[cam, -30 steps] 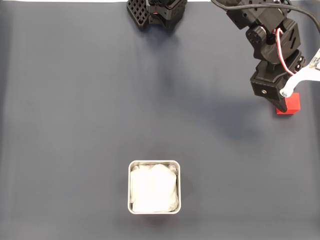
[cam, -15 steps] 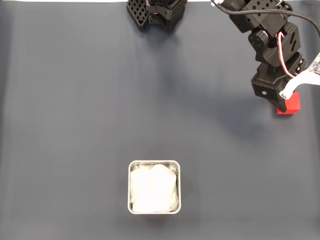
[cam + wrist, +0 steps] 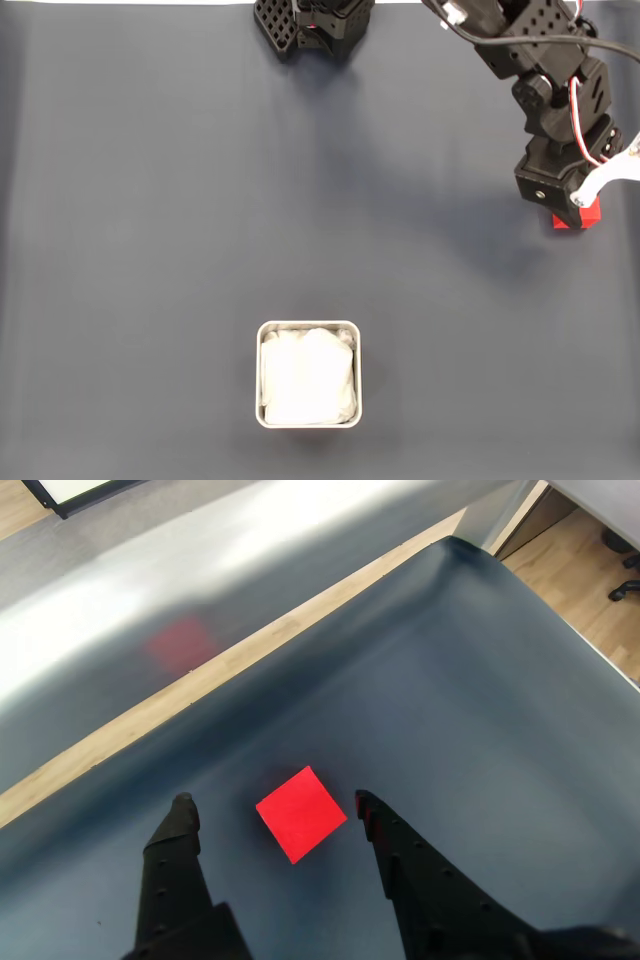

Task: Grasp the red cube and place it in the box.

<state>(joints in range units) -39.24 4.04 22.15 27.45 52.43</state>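
Red cube (image 3: 301, 813) on dark blue mat (image 3: 200, 200), wood floor (image 3: 590, 570) beyond.

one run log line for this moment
phase: pre-grasp | gripper: open, straddling small red cube on dark mat, not touching | square white tray: holds white lining, no cube

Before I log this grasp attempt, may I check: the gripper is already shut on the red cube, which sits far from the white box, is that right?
Not quite: the gripper is open, its fingers either side of the red cube without touching it, as the wrist view shows. The cube does sit far from the white box.
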